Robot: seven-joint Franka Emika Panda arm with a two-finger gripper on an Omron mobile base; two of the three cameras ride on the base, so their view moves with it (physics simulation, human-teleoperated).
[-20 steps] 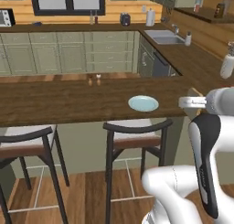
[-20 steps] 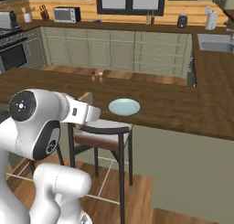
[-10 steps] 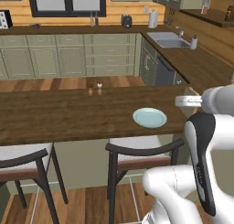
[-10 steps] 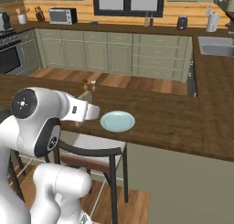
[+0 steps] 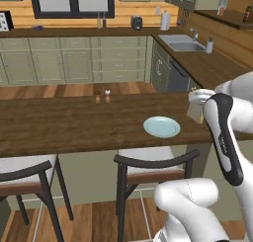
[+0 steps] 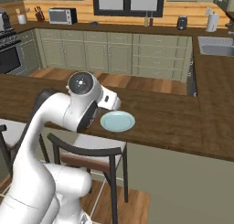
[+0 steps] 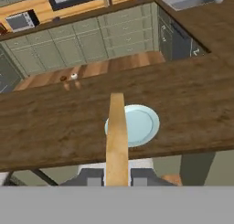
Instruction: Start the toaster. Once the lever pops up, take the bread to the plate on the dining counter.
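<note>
The dining counter (image 5: 59,127), a long dark-brown wood-grain top, carries the pale blue-green plate (image 5: 161,127) lying flat near its near edge and two small shakers (image 5: 102,96) toward its far edge.

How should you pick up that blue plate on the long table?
By its rim, judging from above: the plate lies flat on the dining counter, so only its thin edge offers purchase. The near edge faces the stools, the easier side to reach.

Two base views look forward and down from behind the arm, left and right, sharing the tabletop (image 5: 74,127) and plate (image 5: 161,127). Hand view sits nearer, above the plate.
</note>
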